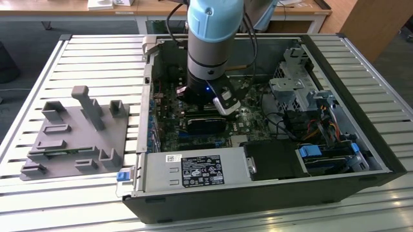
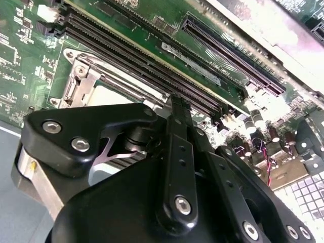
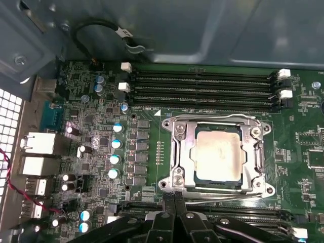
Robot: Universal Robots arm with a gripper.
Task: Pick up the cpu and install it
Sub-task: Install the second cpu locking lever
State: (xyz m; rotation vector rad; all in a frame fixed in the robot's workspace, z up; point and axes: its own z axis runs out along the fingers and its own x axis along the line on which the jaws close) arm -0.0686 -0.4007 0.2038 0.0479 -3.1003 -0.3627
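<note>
In the first wrist view the cpu (image 3: 217, 154), a silvery square chip, lies flat inside the metal-framed socket (image 3: 174, 134) on the green motherboard (image 3: 147, 101). My gripper (image 3: 174, 201) hangs just beside the socket's frame, fingers pressed together with nothing between them. In the second wrist view the shut fingers (image 2: 177, 114) point at the memory slots (image 2: 152, 61), and a pale corner of the cpu (image 2: 109, 95) shows past the gripper's black body. In the exterior view the arm (image 1: 210, 43) reaches down into the open computer case (image 1: 335, 96).
A grey tray (image 1: 71, 130) with upright holders lies on the slatted table at the exterior view's left, with a thin green stick (image 1: 65, 152) in it. Inside the case stand a power supply (image 1: 193, 170), drive cages (image 1: 293, 92) and cables (image 1: 322, 128).
</note>
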